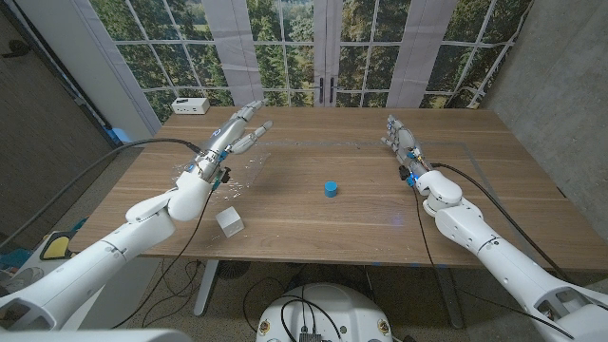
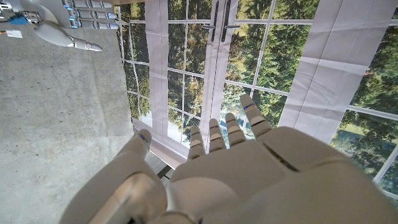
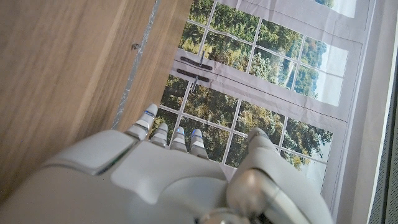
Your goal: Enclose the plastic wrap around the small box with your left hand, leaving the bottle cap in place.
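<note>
The biggest thing is the room: a wall of tall windows (image 1: 313,47) with green trees behind fills the top of the head picture, with grey walls at the upper left and right. Below them the wide wooden bench (image 1: 313,218) takes up the middle of the picture. The left arm comes in from the lower left, and the left hand (image 1: 231,135) is held up in the air over the left part of the bench, fingers (image 2: 227,127) straight, spread and holding nothing. I think it is up there to get ready to come down on the wrap. The right hand (image 1: 402,141) is at the right of the middle, well away from the job, with its fingers straight out and holding nothing; it is held on its side above the bench, likely waiting so it does not get in the way. A thin, see-through sheet of plastic wrap (image 1: 237,171) lies on the bench under the left hand, hard to see. The small box (image 1: 229,221) sits lower left of the middle, near the front edge, apart from the wrap, so nothing is wrapped yet. The blue bottle cap (image 1: 331,188) sits alone in the middle, far enough away to be left alone. A little white box (image 1: 190,104) sits at the far upper left corner of the bench.
</note>
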Controlling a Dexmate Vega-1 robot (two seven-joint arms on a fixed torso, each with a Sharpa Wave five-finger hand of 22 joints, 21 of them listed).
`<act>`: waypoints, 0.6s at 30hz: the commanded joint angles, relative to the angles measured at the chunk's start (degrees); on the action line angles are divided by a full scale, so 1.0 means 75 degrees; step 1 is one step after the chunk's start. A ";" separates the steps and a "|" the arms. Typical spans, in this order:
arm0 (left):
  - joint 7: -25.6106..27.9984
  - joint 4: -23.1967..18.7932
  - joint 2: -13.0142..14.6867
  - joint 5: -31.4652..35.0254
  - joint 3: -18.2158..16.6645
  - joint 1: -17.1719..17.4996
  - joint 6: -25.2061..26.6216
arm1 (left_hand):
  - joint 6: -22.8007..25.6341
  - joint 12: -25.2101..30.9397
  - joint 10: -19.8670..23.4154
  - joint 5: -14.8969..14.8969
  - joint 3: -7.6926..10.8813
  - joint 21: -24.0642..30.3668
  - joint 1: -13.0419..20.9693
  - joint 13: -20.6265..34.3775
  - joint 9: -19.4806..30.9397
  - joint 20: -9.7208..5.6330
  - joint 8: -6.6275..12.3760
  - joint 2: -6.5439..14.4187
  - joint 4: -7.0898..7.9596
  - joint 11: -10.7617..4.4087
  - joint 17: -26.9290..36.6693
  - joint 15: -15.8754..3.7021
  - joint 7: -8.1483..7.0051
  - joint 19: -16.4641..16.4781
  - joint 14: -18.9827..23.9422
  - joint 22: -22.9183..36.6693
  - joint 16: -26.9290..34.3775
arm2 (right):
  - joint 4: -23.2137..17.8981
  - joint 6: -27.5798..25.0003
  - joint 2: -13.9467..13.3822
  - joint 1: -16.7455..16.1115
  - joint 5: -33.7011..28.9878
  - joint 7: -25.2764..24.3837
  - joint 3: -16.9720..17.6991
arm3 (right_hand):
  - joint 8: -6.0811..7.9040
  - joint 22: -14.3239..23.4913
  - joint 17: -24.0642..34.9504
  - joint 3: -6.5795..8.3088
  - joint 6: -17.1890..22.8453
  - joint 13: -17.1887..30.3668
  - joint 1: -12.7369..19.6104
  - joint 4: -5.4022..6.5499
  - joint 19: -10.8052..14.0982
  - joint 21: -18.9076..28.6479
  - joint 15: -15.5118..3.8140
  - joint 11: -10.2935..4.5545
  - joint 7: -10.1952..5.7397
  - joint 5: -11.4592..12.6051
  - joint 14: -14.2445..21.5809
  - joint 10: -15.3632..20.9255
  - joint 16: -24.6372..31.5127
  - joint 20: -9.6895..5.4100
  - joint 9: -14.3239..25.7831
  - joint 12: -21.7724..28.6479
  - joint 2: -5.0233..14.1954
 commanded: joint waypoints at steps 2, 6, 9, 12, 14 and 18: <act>0.0255 -0.0716 0.0514 0.0638 -0.0310 0.0629 0.0273 | 0.0039 0.0057 0.0117 -0.0012 0.0013 0.0039 0.0030 0.0029 0.0034 -0.0004 -0.0006 -0.0055 -0.0039 -0.0018 0.0041 0.0001 -0.0039 0.0072 0.0065 0.0014 0.0025 | -0.0366 0.0028 -0.0092 -0.0233 -0.0120 -0.0216 0.0009 | 0.0030 0.0043 0.0030 0.0032 0.0075 0.0023 0.0061 -0.0008 0.0002 -0.0034 -0.0003 0.0019 -0.0015 -0.0009 0.0013 0.0034 0.0029 0.0031 0.0013 0.0018 -0.0021; 0.0239 -0.0904 0.0655 0.0726 -0.0409 0.0830 0.0382 | 0.0042 0.0051 0.0129 -0.0013 0.0006 0.0037 0.0021 0.0029 0.0034 -0.0012 -0.0015 -0.0065 -0.0041 -0.0031 0.0043 -0.0015 -0.0057 0.0085 0.0079 0.0015 0.0021 | -0.0439 0.0018 -0.0076 -0.0260 -0.0129 -0.0288 0.0018 | 0.0029 0.0043 0.0032 0.0033 0.0079 0.0024 0.0059 -0.0010 0.0007 -0.0045 -0.0005 0.0025 -0.0010 -0.0016 0.0014 0.0037 0.0028 0.0033 0.0014 0.0017 -0.0022; 0.0163 -0.1025 0.0741 0.0693 -0.0479 0.0962 0.0451 | 0.0036 0.0045 0.0137 -0.0014 -0.0001 0.0032 0.0016 0.0029 0.0034 -0.0017 -0.0025 -0.0080 -0.0046 -0.0043 0.0044 -0.0033 -0.0071 0.0086 0.0087 0.0015 0.0016 | -0.0437 0.0013 -0.0060 -0.0251 -0.0137 -0.0300 0.0010 | 0.0028 0.0044 0.0032 0.0035 0.0082 0.0024 0.0059 -0.0013 0.0011 -0.0050 0.0000 0.0024 -0.0015 -0.0019 0.0017 0.0038 0.0028 0.0033 0.0014 0.0016 -0.0022; 0.0072 -0.1081 0.0829 0.0642 -0.0524 0.1057 0.0450 | 0.0027 0.0037 0.0141 -0.0015 -0.0009 0.0029 0.0012 0.0029 0.0034 -0.0021 -0.0036 -0.0100 -0.0055 -0.0041 0.0045 -0.0039 -0.0075 0.0092 0.0094 0.0014 0.0010 | -0.0447 0.0041 -0.0094 -0.0223 -0.0278 -0.0341 -0.0023 | 0.0026 0.0044 0.0033 0.0037 0.0081 0.0024 0.0059 -0.0015 0.0016 -0.0057 -0.0003 0.0021 -0.0014 -0.0023 0.0020 0.0039 0.0028 0.0031 0.0014 0.0015 -0.0022; -0.0084 -0.1185 0.0923 0.0599 -0.0566 0.1141 0.0526 | 0.0024 0.0033 0.0142 -0.0015 -0.0013 0.0026 0.0011 0.0029 0.0035 -0.0022 -0.0041 -0.0109 -0.0059 -0.0042 0.0045 -0.0044 -0.0083 0.0091 0.0100 0.0014 0.0008 | -0.0440 0.0065 -0.0089 -0.0205 -0.0287 -0.0312 -0.0032 | 0.0028 0.0044 0.0033 0.0037 0.0089 0.0025 0.0060 -0.0018 0.0019 -0.0061 -0.0006 0.0024 -0.0017 -0.0025 0.0020 0.0039 0.0027 0.0031 0.0014 0.0013 -0.0023; -0.0203 -0.1370 0.1084 0.0680 -0.0652 0.1332 0.0648 | 0.0020 0.0019 0.0144 -0.0015 -0.0028 0.0015 0.0009 0.0030 0.0035 -0.0019 -0.0053 -0.0146 -0.0078 -0.0063 0.0045 -0.0071 -0.0102 0.0090 0.0147 0.0013 0.0013 | -0.0438 0.0048 -0.0074 -0.0186 -0.0284 -0.0334 -0.0025 | 0.0031 0.0044 0.0033 0.0039 0.0102 0.0025 0.0062 -0.0023 0.0020 -0.0071 0.0000 0.0030 -0.0034 -0.0030 0.0018 0.0042 0.0024 0.0033 0.0014 0.0013 -0.0027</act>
